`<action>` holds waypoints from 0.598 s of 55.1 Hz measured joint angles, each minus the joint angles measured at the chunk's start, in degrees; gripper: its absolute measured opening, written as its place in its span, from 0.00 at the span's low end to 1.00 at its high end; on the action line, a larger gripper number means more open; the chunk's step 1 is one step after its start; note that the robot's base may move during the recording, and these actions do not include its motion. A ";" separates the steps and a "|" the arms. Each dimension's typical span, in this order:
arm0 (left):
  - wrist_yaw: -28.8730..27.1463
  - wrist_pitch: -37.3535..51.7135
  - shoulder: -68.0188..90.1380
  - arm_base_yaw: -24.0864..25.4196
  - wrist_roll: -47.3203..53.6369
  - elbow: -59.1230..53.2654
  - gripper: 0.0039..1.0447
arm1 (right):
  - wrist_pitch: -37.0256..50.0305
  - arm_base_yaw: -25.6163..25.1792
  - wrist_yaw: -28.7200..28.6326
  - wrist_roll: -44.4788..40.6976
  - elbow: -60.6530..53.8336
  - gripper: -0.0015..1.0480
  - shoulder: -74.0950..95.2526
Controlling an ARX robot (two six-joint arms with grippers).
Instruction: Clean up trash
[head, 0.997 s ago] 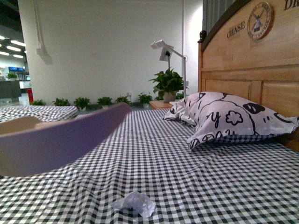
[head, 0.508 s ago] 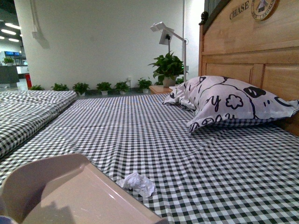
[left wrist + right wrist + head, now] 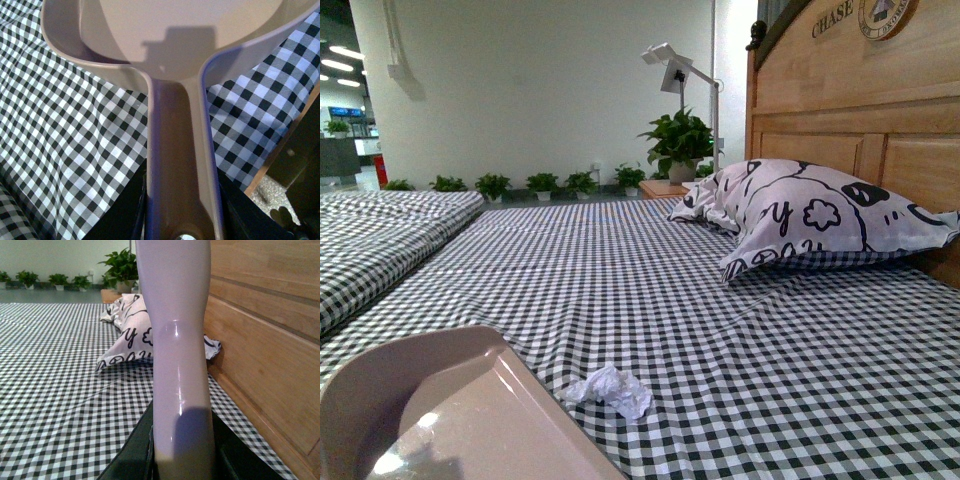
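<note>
My left gripper (image 3: 182,222) has its jaws closed around the handle of the dustpan (image 3: 450,420). The trash (image 3: 608,390) lies on the checked sheet (image 3: 720,300) just right of the dustpan's edge, apparently not touching it. My right gripper (image 3: 182,460) clamps an upright pale handle (image 3: 180,340). The wad isn't in its view, so I judge the left arm nearer.

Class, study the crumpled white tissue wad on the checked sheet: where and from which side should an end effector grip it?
I'd pinch the small crumpled white tissue wad across its raised middle folds, coming straight down from above. It lies low on the black-and-white checked sheet, and the pale pinkish plastic dustpan crowds its left side.
</note>
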 joint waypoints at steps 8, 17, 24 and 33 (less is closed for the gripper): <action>0.22 0.07 0.72 0.13 0.02 -0.50 0.27 | 0.00 0.00 0.00 0.00 0.00 0.19 0.00; 0.37 0.07 1.03 0.17 -0.24 -0.92 0.27 | 0.00 0.00 0.00 0.00 0.00 0.19 0.00; 0.92 0.50 1.07 0.39 -0.66 -1.64 0.27 | 0.00 0.00 0.00 0.00 0.00 0.19 0.00; 1.70 -0.22 1.88 1.55 -1.36 -3.58 0.27 | -27.71 3.52 -3.02 2.34 29.11 0.19 30.62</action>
